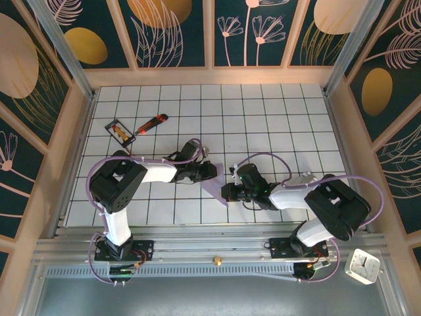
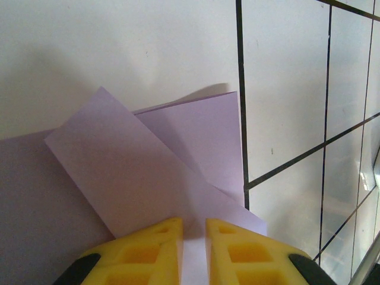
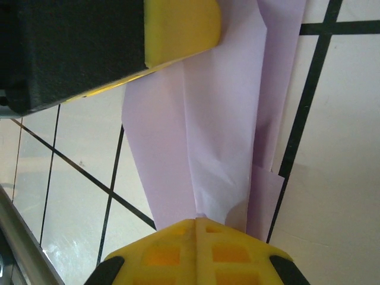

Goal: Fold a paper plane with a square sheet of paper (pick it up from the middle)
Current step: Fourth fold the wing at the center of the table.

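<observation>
The overhead camera sees the whole table [image 1: 263, 118]; both wrist cameras look closely down at the paper [image 1: 218, 193].

The sheet of paper [image 1: 214, 189], pale lavender and unmarked, is lying partly folded, directly between the left gripper [image 2: 194, 228] and the right gripper [image 3: 198, 221]. Just ahead of the left gripper's tips, one folded flap is lying slantwise over a lower layer. Long creased layers are running straight away from the right gripper's closed tips, which are pinching the near end.
</observation>
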